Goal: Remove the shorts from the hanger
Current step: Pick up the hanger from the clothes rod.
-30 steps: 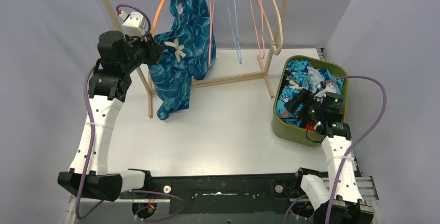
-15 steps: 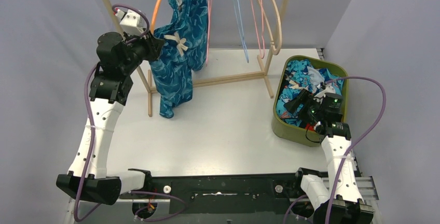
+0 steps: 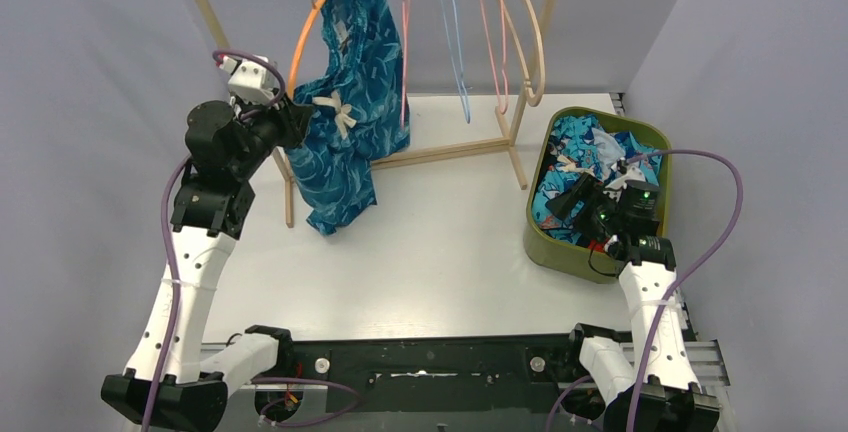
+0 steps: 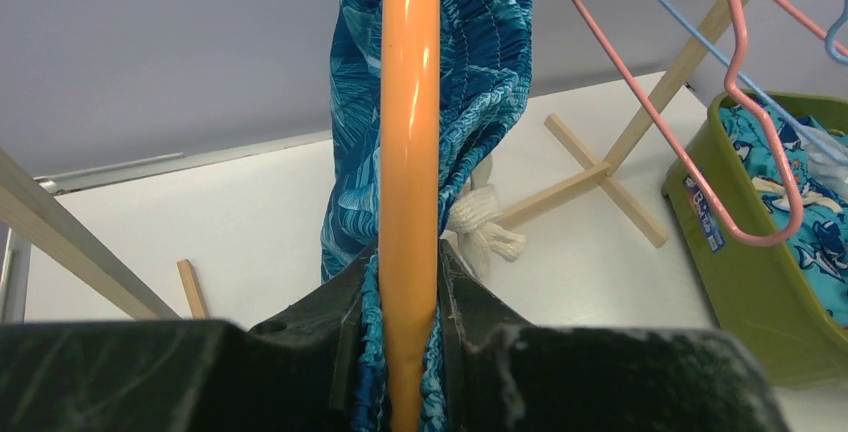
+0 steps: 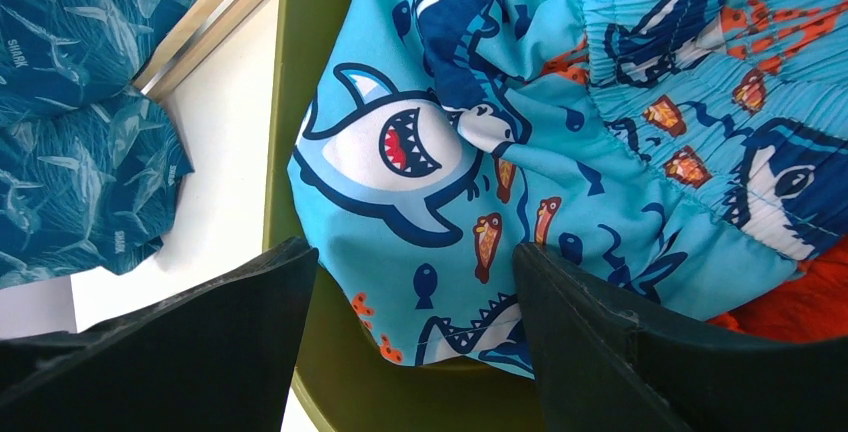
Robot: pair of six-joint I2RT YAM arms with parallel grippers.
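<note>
Teal leaf-print fabric shorts [image 3: 350,142] hang over the orange plastic hanger [image 4: 408,132] just lifted off the wooden rack [image 3: 450,152], the left gripper [image 4: 405,287] clamped on waistband and hanger, likely to drag the cloth free, while the right gripper [image 5: 410,262] hovers wide open above the olive plastic bin [image 5: 300,72].

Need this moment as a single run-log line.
left gripper: shut on orange hanger, fabric pinched too | dark teal shorts: draped on hanger, not yet off | right gripper: open over green bin of turquoise shark-print shorts
</note>
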